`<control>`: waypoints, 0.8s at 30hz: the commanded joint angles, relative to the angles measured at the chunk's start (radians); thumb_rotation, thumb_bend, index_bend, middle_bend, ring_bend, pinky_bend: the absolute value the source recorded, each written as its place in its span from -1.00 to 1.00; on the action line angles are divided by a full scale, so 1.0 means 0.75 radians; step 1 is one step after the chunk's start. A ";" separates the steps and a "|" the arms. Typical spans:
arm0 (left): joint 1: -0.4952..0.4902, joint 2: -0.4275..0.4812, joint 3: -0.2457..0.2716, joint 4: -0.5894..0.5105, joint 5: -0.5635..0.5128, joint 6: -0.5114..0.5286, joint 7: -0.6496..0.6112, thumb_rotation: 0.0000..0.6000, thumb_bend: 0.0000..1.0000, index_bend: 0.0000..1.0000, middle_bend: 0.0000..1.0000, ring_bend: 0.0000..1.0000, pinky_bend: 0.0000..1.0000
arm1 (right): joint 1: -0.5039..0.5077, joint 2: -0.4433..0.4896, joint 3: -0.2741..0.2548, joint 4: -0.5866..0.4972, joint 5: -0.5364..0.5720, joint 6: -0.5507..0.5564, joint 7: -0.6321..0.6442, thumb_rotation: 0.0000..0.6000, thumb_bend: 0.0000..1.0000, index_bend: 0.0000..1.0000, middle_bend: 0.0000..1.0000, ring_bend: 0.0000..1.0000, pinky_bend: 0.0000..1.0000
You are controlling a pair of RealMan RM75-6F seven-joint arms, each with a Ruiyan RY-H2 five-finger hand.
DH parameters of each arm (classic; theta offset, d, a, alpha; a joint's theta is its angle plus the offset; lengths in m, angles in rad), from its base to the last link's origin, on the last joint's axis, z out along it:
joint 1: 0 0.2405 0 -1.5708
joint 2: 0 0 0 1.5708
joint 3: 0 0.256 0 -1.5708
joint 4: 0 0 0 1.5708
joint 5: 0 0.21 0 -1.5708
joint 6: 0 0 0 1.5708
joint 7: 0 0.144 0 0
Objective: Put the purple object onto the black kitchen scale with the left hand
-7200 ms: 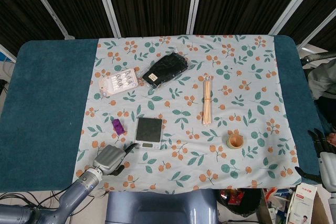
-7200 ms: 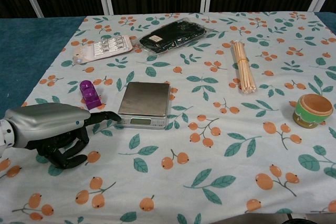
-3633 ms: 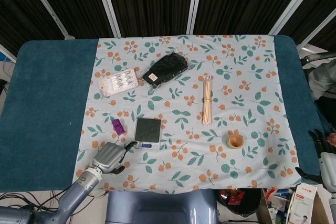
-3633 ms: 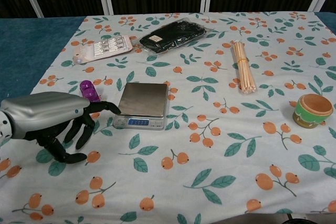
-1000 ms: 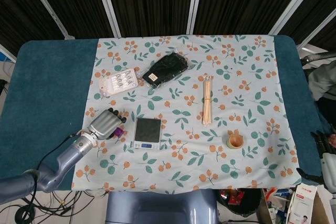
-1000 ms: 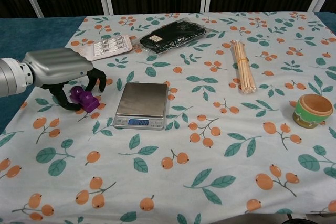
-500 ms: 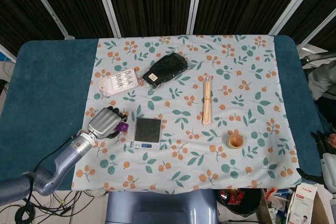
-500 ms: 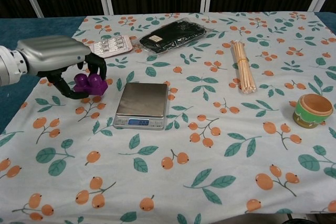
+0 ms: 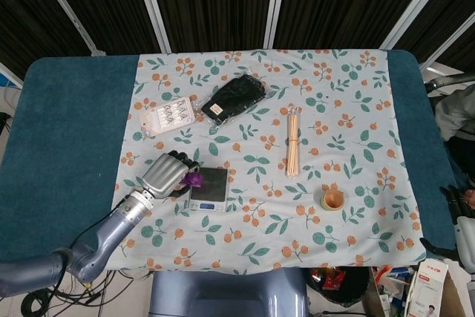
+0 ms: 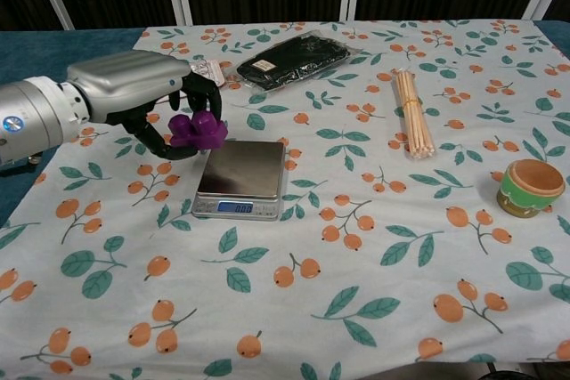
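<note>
My left hand (image 10: 147,95) (image 9: 168,174) grips the small purple object (image 10: 197,131) (image 9: 193,180) in its fingertips, lifted off the cloth. It hangs at the left edge of the black kitchen scale (image 10: 242,169) (image 9: 211,186), just above the steel platform's corner. The scale's display is lit and its platform is bare. My right hand (image 9: 459,220) shows only as dark fingers at the far right edge of the head view, off the table, and its state is unclear.
A blister pack (image 10: 169,79) and a black bagged item (image 10: 292,59) lie behind the scale. A bundle of wooden sticks (image 10: 412,111) and a small green-and-orange cup (image 10: 530,186) sit to the right on the floral cloth (image 10: 356,255).
My left hand has carried the purple object rightward and up, from the cloth beside the scale to the scale's left edge.
</note>
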 commanded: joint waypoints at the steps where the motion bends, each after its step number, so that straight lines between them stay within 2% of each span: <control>1: -0.020 -0.038 -0.011 0.026 -0.024 -0.024 0.043 1.00 -0.35 -0.19 0.00 -0.38 -0.25 | 0.001 0.001 0.001 0.001 0.000 -0.001 0.004 1.00 -0.84 -0.96 -0.98 -0.68 -0.62; 7: -0.058 -0.091 -0.030 0.041 -0.079 -0.073 0.119 1.00 -0.39 -0.20 -0.01 -0.38 -0.25 | 0.000 0.003 0.000 0.004 -0.005 0.000 0.010 1.00 -0.84 -0.96 -0.98 -0.68 -0.62; 10: -0.071 -0.114 -0.036 0.049 -0.106 -0.086 0.161 1.00 -0.60 -0.22 -0.08 -0.40 -0.25 | 0.000 0.004 -0.001 0.004 -0.006 -0.001 0.013 1.00 -0.84 -0.96 -0.98 -0.68 -0.62; 12: -0.080 -0.126 -0.040 0.054 -0.140 -0.100 0.206 1.00 -0.83 -0.28 -0.22 -0.47 -0.27 | 0.000 0.005 -0.001 0.006 -0.006 -0.001 0.015 1.00 -0.84 -0.96 -0.98 -0.68 -0.62; 14: -0.088 -0.136 -0.044 0.055 -0.165 -0.110 0.238 1.00 -0.97 -0.36 -0.37 -0.59 -0.33 | 0.000 0.005 -0.001 0.006 -0.007 -0.001 0.016 1.00 -0.84 -0.96 -0.98 -0.68 -0.62; 18: -0.099 -0.148 -0.061 0.030 -0.211 -0.123 0.246 1.00 -1.00 -0.49 -0.59 -0.80 -0.45 | -0.001 0.006 -0.001 0.007 -0.007 0.000 0.018 1.00 -0.84 -0.96 -0.98 -0.68 -0.62; 24: -0.093 -0.136 -0.073 -0.033 -0.189 -0.093 0.185 1.00 -1.00 -0.51 -0.64 -0.85 -0.52 | -0.001 0.007 -0.002 0.008 -0.010 -0.001 0.021 1.00 -0.84 -0.96 -0.98 -0.68 -0.62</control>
